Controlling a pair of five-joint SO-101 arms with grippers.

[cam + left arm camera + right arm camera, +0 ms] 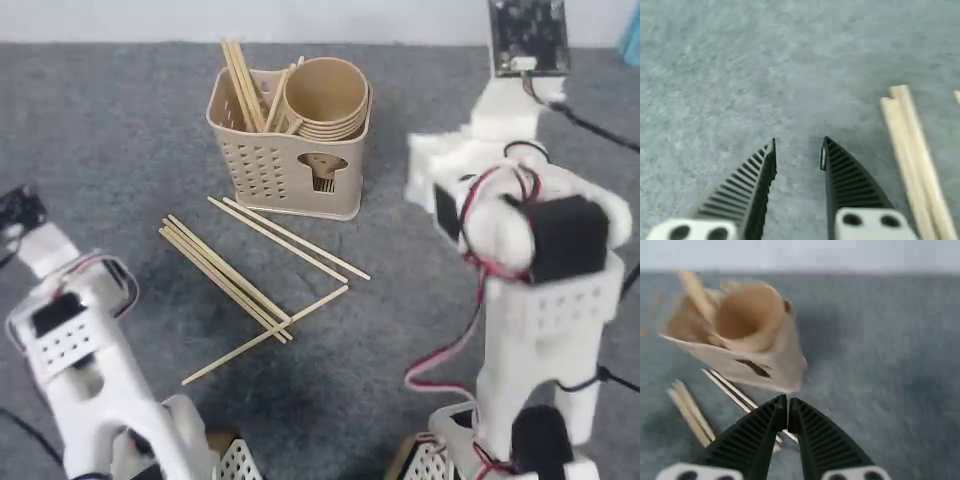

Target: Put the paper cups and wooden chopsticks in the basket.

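My left pincer [798, 150] is spread and empty. Its ribbed black jaws hang low over the grey felt of the tabletop [740, 60], and the blunt ends of a bundle of chopsticks [912, 150] lie just beside it. My right pincer [788, 407] is pressed together, with nothing between the jaws that I can make out, and it faces the basket [785, 360].

I judge the task partly done. The paper cups [325, 95] sit nested in one stack inside the basket, which stands near the far edge of the tabletop, about midway along it. So the cup half looks finished. A few upright chopsticks [245, 80] lean in the compartment beside the cups.

The sticks lying flat at the middle of the tabletop, between the basket and the near edge, are left to do. These are the bundle, a pair of chopsticks [290, 240] just in front of the basket, and a single chopstick [265, 335] crossing the bundle's near end.

The basket is beige plastic with rounded corners, its walls pierced by rows of small holes and a cut-out in the front. The cups are brown paper, round, with rolled rims. The chopsticks are pale wood, slender and straight, with squared ends. They lie flush on the fuzzy felt, so I expect them to be fiddly to pinch.
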